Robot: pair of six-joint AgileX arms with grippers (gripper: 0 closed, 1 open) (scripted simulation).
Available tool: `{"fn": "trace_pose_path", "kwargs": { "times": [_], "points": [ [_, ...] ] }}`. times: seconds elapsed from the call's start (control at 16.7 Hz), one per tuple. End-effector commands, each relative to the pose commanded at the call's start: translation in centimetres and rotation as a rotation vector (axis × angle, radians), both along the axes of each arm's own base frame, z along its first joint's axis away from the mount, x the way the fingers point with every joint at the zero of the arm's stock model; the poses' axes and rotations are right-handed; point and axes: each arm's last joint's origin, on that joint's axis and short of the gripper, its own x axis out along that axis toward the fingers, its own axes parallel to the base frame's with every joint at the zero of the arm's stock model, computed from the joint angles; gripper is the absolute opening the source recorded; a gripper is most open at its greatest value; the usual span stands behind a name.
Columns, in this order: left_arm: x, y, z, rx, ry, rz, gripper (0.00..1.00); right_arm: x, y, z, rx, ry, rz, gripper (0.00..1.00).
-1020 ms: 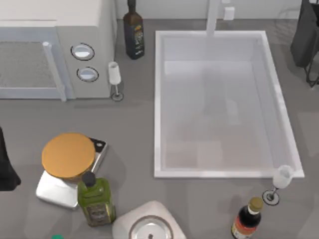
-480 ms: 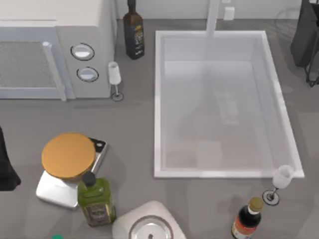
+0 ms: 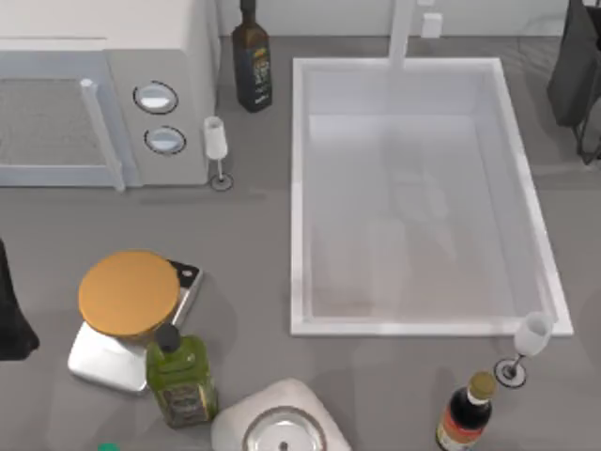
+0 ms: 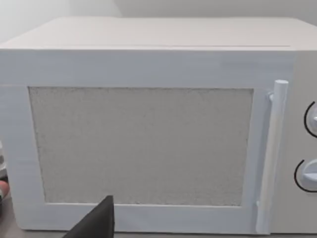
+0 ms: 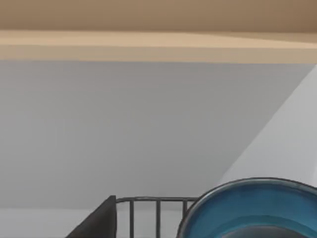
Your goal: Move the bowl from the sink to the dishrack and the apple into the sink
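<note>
1. Grey bench carried everything in the top view, with a pale wall along its far edge.
2. The sink sat in the right half of the bench, reaching from near the far edge toward the near edge; its pale bottom held nothing.
3. A white microwave-like box with two round knobs filled the far left corner, and the left wrist view looked straight at its door and handle.
4. A dark bottle stood at the far edge between the box and the sink, a small white glass just beside the box.
5. An orange-lidded container rested on a metal scale near the left near corner, a green bottle touching it on the near side.
6. Another glass and a brown bottle stood by the sink's near right corner.
7. The bowl appeared in the right wrist view, close to the camera, in front of black dishrack bars and a grey wall.
8. Whether the bowl was held by the right hand or resting on the rack, I cannot tell; nor can I tell the state of either hand.
</note>
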Motion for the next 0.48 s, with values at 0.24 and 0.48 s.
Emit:
{"fn": "trace_pose_path", "kwargs": {
  "times": [0.24,0.48],
  "points": [
    [0.0,0.0,0.0,0.0,0.0,0.0,1.0,-7.0,2.8,1.3,-0.003,-0.013,-0.004,1.0],
    [0.0,0.0,0.0,0.0,0.0,0.0,1.0,-13.9,4.9,-0.6,0.0,-0.014,-0.012,1.0]
  ]
}}
